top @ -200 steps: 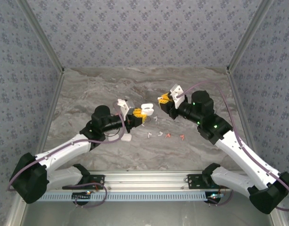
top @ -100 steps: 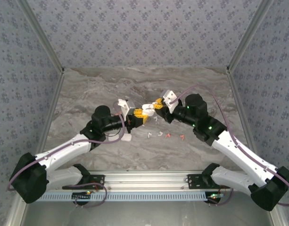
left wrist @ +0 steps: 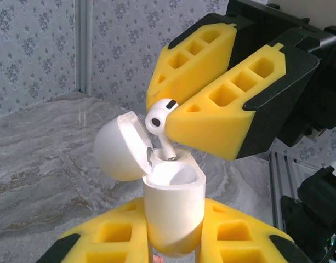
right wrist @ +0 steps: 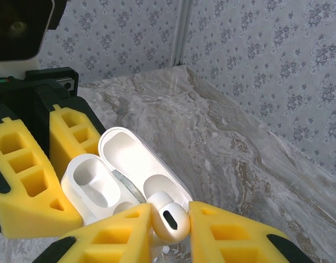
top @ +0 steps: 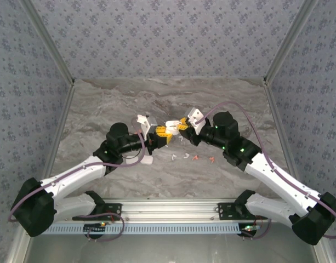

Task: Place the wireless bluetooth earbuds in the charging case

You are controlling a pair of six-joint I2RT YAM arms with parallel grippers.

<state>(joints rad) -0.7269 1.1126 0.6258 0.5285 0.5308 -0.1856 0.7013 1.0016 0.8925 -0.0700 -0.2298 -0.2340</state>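
My left gripper [left wrist: 173, 244] is shut on the white charging case [left wrist: 173, 205], holding it upright with its lid [left wrist: 117, 148] swung open to the left. My right gripper [right wrist: 169, 233] is shut on a white earbud [right wrist: 169, 218]. In the left wrist view the earbud [left wrist: 159, 118] hangs stem-down from the right gripper's yellow fingers [left wrist: 211, 118], its stem tip at the mouth of the case's far slot. The near slot looks empty. In the top view both grippers [top: 163, 133] [top: 180, 125] meet over the table's middle at the case [top: 171, 124].
Loose earbuds lie on the marble table [top: 102, 104] in front of the grippers: white ones [top: 174, 158] [top: 186, 156] and orange-red ones [top: 196, 158] [top: 212, 160]. Another white case [top: 147, 161] sits beside the left arm. Patterned walls enclose the table.
The right gripper has swung left and down with the earbud until it meets the open case. The left arm and case have stayed put.
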